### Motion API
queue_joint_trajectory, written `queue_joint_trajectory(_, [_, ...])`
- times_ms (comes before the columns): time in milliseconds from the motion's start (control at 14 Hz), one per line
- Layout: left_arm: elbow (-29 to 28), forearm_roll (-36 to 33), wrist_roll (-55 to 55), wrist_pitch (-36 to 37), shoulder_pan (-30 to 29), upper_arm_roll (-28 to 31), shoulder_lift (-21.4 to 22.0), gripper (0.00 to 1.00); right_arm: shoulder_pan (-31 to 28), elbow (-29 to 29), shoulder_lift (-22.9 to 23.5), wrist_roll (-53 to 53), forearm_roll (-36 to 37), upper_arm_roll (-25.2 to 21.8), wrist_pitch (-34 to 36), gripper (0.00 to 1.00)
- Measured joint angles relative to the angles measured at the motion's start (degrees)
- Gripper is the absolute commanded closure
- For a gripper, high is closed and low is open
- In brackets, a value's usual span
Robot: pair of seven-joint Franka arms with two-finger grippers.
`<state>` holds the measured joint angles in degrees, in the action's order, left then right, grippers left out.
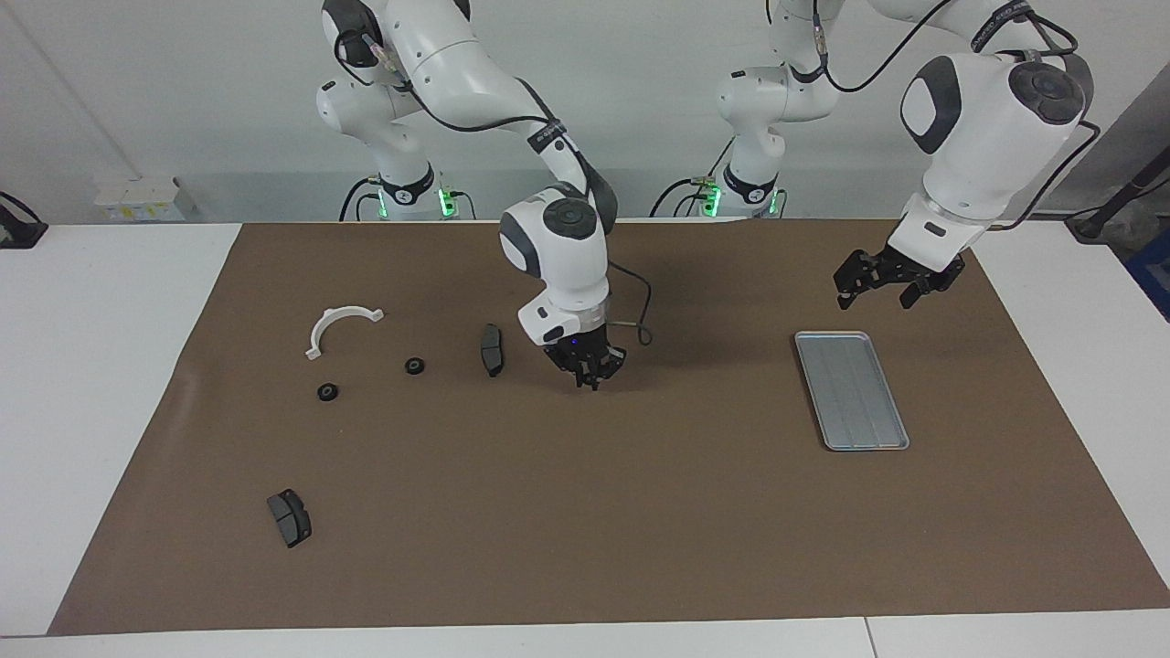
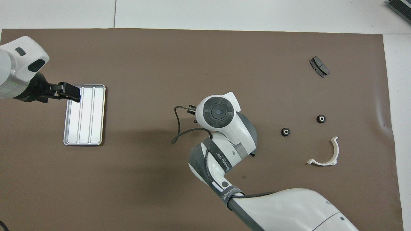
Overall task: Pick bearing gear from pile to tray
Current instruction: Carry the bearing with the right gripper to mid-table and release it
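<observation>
The pile lies toward the right arm's end of the brown mat: two small black gears [image 1: 414, 366] [image 1: 327, 392], a dark brake pad [image 1: 492, 350], a second brake pad [image 1: 289, 517] farther from the robots, and a white curved bracket [image 1: 343, 327]. The gears also show in the overhead view [image 2: 285, 132] [image 2: 321, 118]. My right gripper [image 1: 590, 376] points down just above the mat, beside the nearer brake pad, between pile and tray. The silver tray [image 1: 850, 388] [image 2: 84, 114] has nothing in it. My left gripper [image 1: 882, 285] hangs open in the air by the tray.
The brown mat [image 1: 585, 512] covers most of the white table. In the overhead view the right arm's wrist [image 2: 218, 112] hides its gripper and the nearer brake pad. A black cable [image 1: 640, 320] loops from that wrist.
</observation>
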<state>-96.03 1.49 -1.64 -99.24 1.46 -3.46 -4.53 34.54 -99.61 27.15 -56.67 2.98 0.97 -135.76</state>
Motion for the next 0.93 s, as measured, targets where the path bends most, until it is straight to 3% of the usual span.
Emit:
queue_joint_trajectory(142, [0.0,0.0,0.0,0.0,0.0,0.0,-0.2,0.00,1.9,0.1,0.7,-2.7,0.8,0.0,-0.6,0.96])
queue_joint_trajectory(214, [0.0,0.0,0.0,-0.1,0.0,0.0,-0.3,0.00,2.9,0.2,1.1,-3.3,0.8,0.0,-0.6,0.81])
queue_joint_trajectory(285, [0.0,0.0,0.0,-0.1,0.0,0.0,-0.3,0.00,3.7,0.2,1.5,-3.7,0.8,0.0,-0.6,0.59])
queue_joint_trajectory(356, [0.0,0.0,0.0,-0.1,0.0,0.0,-0.3,0.00,4.2,0.2,1.7,-3.7,0.8,0.0,-0.6,0.47])
queue_joint_trajectory(427, [0.0,0.0,0.0,-0.1,0.0,0.0,-0.3,0.00,4.3,0.2,1.8,-3.7,0.8,0.0,-0.6,0.25])
queue_joint_trajectory(570, [0.0,0.3,0.0,-0.1,0.2,0.0,-0.5,0.00,4.2,0.3,1.8,-3.7,0.9,-0.3,-0.6,0.05])
queue_joint_trajectory(641, [0.0,0.5,0.0,-0.1,0.3,0.0,-0.6,0.00,4.0,0.4,1.8,-3.7,0.9,-0.5,-0.5,0.00])
queue_joint_trajectory(926, [0.0,2.2,-0.8,-0.7,0.9,0.0,-0.8,0.00,-0.1,-0.4,-0.8,-0.1,1.3,-1.1,0.1,0.00])
